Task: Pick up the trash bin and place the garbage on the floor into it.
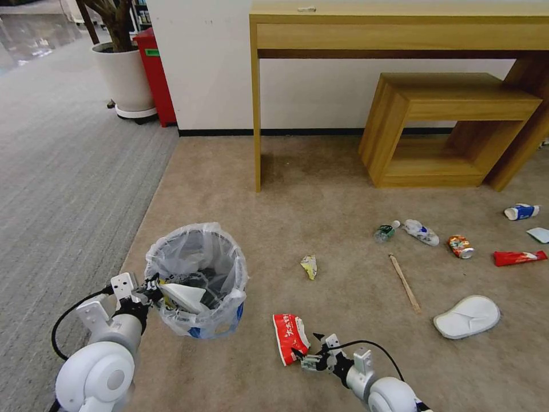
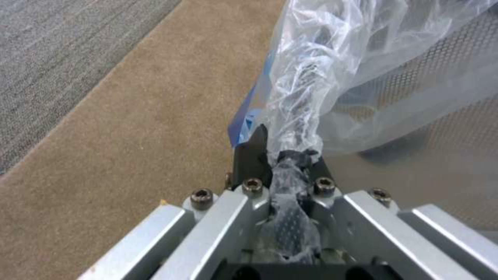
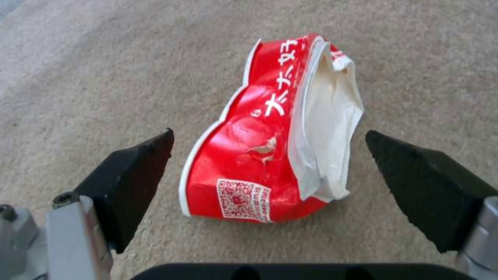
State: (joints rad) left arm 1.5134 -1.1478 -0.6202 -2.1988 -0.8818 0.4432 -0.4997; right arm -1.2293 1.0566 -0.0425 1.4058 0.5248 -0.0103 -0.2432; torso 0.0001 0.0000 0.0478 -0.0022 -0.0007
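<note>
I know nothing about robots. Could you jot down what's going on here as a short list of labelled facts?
Left gripper: shut on the trash bin rim
In the bin: a white slipper
Right gripper: open around the red-white carton, just above the floor
On the carpet: slipper, stick, can, bottle

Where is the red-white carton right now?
In the head view the red-white carton lies on the beige carpet just right of the trash bin, directly before the open right gripper.
</note>
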